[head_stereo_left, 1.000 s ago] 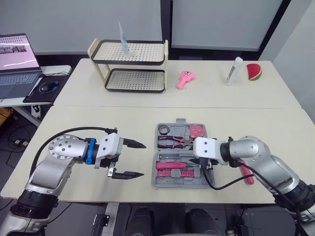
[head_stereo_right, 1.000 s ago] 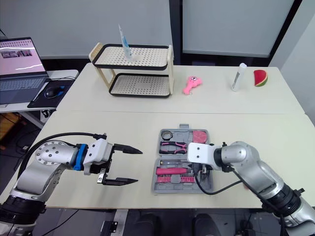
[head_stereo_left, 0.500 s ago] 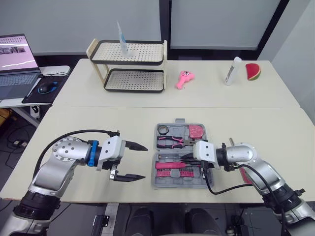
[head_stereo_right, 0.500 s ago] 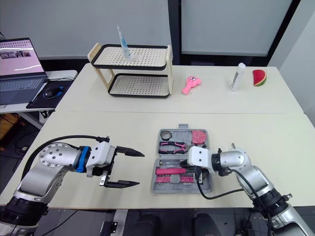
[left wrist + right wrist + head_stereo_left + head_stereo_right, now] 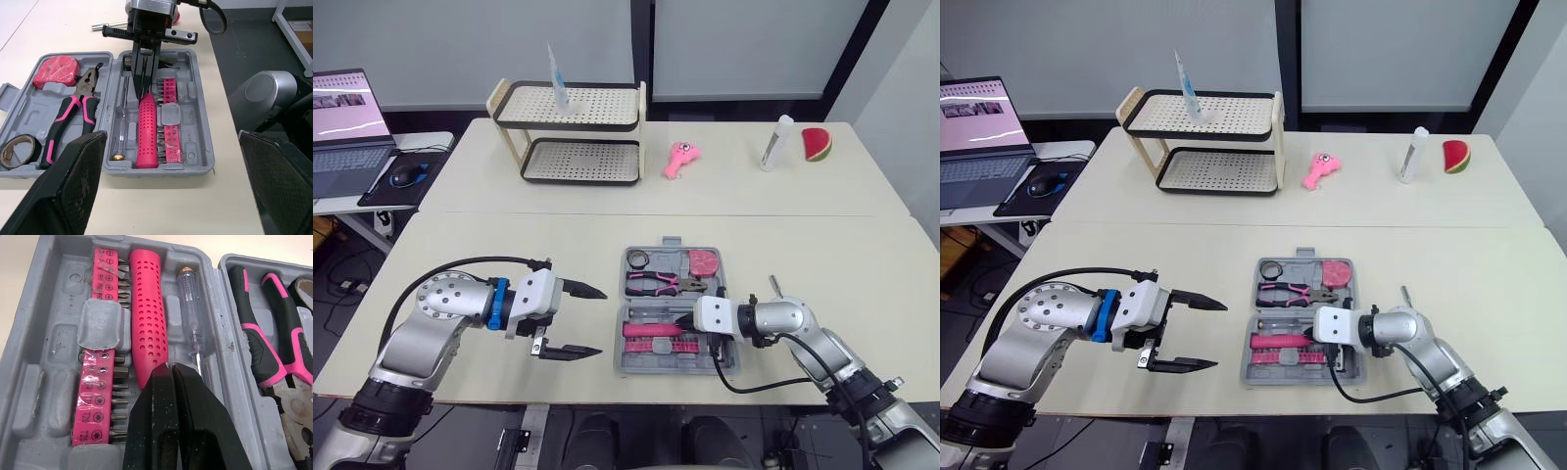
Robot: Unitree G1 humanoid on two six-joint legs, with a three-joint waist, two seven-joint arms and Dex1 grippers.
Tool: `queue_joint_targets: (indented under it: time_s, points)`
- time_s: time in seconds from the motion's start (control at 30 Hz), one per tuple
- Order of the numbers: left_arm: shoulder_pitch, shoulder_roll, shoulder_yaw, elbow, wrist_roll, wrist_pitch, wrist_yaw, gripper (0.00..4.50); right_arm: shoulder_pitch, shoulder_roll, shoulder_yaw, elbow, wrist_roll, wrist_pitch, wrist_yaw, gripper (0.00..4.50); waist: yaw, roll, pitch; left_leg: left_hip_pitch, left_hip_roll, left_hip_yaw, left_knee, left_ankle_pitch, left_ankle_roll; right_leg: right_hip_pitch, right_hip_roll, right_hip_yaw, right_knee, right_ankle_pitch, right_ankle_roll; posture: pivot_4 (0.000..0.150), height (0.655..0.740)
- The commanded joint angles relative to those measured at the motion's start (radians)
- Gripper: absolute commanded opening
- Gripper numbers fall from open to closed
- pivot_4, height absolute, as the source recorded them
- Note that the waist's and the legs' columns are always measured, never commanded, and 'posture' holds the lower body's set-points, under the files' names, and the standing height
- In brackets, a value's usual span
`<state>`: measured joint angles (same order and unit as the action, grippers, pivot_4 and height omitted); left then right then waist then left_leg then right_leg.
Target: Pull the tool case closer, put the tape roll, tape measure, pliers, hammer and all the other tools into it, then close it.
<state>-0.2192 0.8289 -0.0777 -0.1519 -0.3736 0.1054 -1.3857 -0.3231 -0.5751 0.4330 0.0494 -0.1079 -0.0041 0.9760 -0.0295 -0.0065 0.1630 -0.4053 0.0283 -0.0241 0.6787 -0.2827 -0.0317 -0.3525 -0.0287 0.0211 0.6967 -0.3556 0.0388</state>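
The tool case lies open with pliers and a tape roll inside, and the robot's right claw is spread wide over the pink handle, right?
Not quite. In the right wrist view the right gripper has its two black fingers pressed together at the end of the pink handle, not spread. The tool case does lie open, with pliers and tape roll inside.

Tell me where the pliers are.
In the head view, the pliers lie in the tool case's far half, next to the tape roll and tape measure.
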Motion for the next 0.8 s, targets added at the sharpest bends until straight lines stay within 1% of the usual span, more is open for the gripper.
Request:
queue_joint_targets:
  time_s: [0.03, 0.17, 0.27, 0.33, 0.37, 0.5, 0.6, 0.67, 0.73, 0.8]
  points:
    - [-0.002, 0.013, 0.012, -0.026, -0.003, -0.002, 0.003, 4.50, 0.025, 0.003, 0.013, 0.022, -0.014, -0.006, 0.005, 0.02, 0.000, 0.000, 0.000, 0.000, 0.000, 0.000, 0.000, 0.000, 0.000, 0.000, 0.000, 0.000, 0.000, 0.000, 0.000, 0.150, 0.7400]
    - [-0.001, 0.008, 0.024, -0.019, -0.007, -0.002, 0.015, 4.50, 0.020, 0.029, -0.050, -0.037, 0.069, 0.014, 0.002, 0.02, 0.000, 0.000, 0.000, 0.000, 0.000, 0.000, 0.000, 0.000, 0.000, 0.000, 0.000, 0.000, 0.000, 0.000, 0.000, 0.150, 0.7400]
    - [-0.015, 0.008, 0.087, -0.021, -0.080, 0.081, 0.053, 4.50, 0.015, 0.032, -0.154, -0.150, 0.200, 0.089, 0.013, 0.02, 0.000, 0.000, 0.000, 0.000, 0.000, 0.000, 0.000, 0.000, 0.000, 0.000, 0.000, 0.000, 0.000, 0.000, 0.000, 0.150, 0.7400]
    - [-0.020, 0.026, 0.126, -0.018, -0.112, 0.131, 0.070, 4.50, 0.024, -0.015, -0.217, -0.212, 0.254, 0.127, 0.036, 0.49, 0.001, 0.000, 0.000, -0.001, 0.000, 0.000, 0.000, 0.000, 0.000, -0.001, 0.000, 0.000, 0.000, 0.000, 0.000, 0.150, 0.7400]
    - [-0.016, 0.043, 0.145, -0.012, -0.118, 0.146, 0.068, 4.50, 0.031, -0.048, -0.258, -0.243, 0.286, 0.154, 0.050, 0.60, 0.002, 0.000, 0.000, -0.001, 0.000, 0.000, 0.000, 0.000, 0.000, 0.000, 0.000, 0.000, 0.000, 0.000, 0.000, 0.150, 0.7400]
    - [0.015, 0.112, 0.236, 0.078, -0.111, 0.150, 0.059, 4.50, 0.078, -0.239, -0.480, -0.299, 0.411, 0.249, 0.119, 1.22, 0.006, 0.000, 0.001, -0.001, -0.001, -0.001, 0.000, 0.000, 0.000, 0.000, -0.001, 0.000, -0.001, 0.000, 0.000, 0.150, 0.7400]
    - [0.026, 0.137, 0.285, 0.155, -0.093, 0.131, 0.072, 4.50, 0.141, -0.352, -0.608, -0.256, 0.436, 0.259, 0.157, 1.71, 0.004, 0.000, 0.001, -0.001, 0.000, 0.000, -0.001, 0.000, 0.000, 0.000, -0.001, -0.001, -0.001, 0.000, 0.000, 0.150, 0.7400]
    - [0.040, 0.144, 0.329, 0.220, -0.078, 0.116, 0.096, 4.50, 0.205, -0.415, -0.720, -0.170, 0.434, 0.238, 0.179, 2.03, 0.004, 0.000, 0.001, -0.001, 0.000, 0.000, -0.001, 0.000, 0.000, 0.000, -0.001, -0.001, -0.001, 0.000, 0.000, 0.150, 0.7400]
    - [0.067, 0.150, 0.357, 0.272, -0.059, 0.087, 0.107, 4.50, 0.258, -0.452, -0.804, -0.059, 0.422, 0.190, 0.186, 2.37, 0.003, -0.001, 0.001, -0.001, 0.000, 0.001, -0.001, 0.000, 0.000, 0.000, -0.001, 0.000, -0.001, 0.000, 0.000, 0.150, 0.7400]
    - [0.085, 0.151, 0.377, 0.324, -0.041, 0.058, 0.116, 4.50, 0.287, -0.473, -0.857, 0.047, 0.409, 0.140, 0.187, 2.71, 0.002, -0.001, 0.001, 0.000, 0.000, 0.002, -0.001, 0.000, 0.000, 0.000, -0.001, 0.001, -0.002, 0.000, 0.000, 0.150, 0.7400]
